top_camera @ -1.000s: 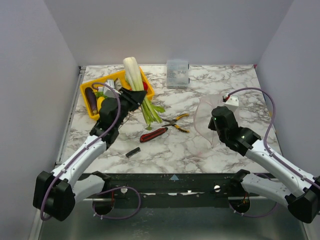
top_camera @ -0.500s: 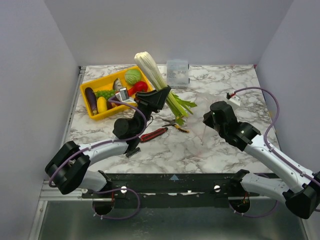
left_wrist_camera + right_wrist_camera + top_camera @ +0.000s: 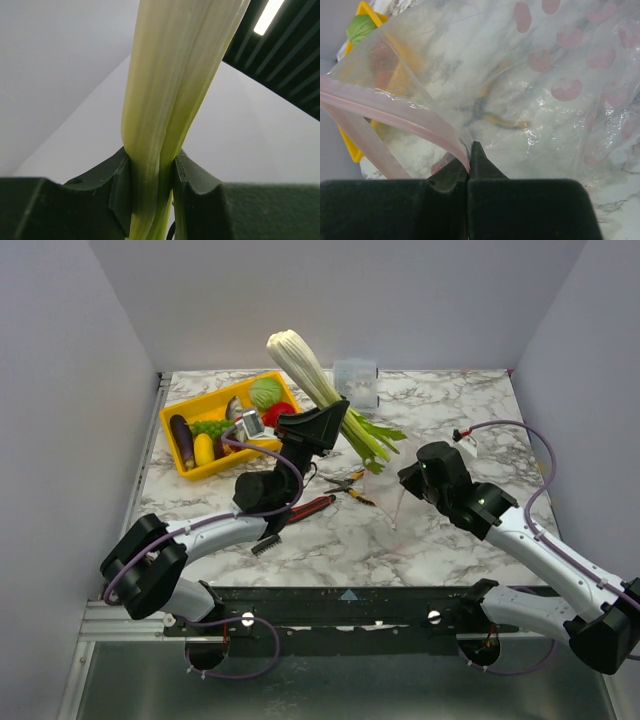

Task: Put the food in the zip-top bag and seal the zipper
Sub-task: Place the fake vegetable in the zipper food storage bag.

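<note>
The zipper (image 3: 385,107) of the zip-top bag (image 3: 545,100) is pinched at its mouth edge between the tightly closed fingers of the right gripper (image 3: 469,165). The bag is apparently hung above the marble table (image 3: 440,405), though its film is barely discernible from overhead. Further back, the celery stalk (image 3: 175,75) is clamped by the left gripper (image 3: 152,185) and held tilted in the air, leaves toward the bag. Cabbage (image 3: 265,392), tomato (image 3: 280,412) and eggplant (image 3: 180,438) are seen in the yellow tray (image 3: 196,473) at the far left.

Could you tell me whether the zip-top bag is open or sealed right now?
Open: the zipper splits into two separate pink strips in the right wrist view.
</note>
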Controlling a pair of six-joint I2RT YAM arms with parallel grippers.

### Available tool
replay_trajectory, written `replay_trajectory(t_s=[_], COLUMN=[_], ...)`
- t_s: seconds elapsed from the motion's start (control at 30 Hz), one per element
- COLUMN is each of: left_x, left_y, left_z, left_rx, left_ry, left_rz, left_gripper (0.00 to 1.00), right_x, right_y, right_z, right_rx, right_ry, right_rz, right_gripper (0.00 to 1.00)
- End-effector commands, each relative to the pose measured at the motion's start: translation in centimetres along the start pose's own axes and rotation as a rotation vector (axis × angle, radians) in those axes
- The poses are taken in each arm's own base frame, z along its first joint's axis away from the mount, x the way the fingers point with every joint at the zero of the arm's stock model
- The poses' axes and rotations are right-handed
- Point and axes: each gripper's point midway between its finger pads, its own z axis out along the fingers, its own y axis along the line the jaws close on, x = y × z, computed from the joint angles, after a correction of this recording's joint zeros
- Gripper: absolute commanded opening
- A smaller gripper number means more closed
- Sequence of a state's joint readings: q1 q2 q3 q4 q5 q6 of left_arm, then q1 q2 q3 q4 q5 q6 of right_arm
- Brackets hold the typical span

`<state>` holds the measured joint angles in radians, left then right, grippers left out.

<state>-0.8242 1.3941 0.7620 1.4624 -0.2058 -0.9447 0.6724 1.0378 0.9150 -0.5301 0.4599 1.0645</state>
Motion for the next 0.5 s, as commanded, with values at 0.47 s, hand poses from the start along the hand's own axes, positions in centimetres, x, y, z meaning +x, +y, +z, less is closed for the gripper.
replay_trajectory(t_s=[0.47], left_x=[1.5], left_y=[1.4], left_z=[-2.7], left_rx=[0.009], left_ry=[0.019], left_rz=[0.117], left_gripper=[0.00], right_x=[-2.6], right_y=[3.2], right_z=[-3.5], right_rx=[-0.140], right_ry=[-0.015], right_rz=[0.281], right_gripper=[0.00])
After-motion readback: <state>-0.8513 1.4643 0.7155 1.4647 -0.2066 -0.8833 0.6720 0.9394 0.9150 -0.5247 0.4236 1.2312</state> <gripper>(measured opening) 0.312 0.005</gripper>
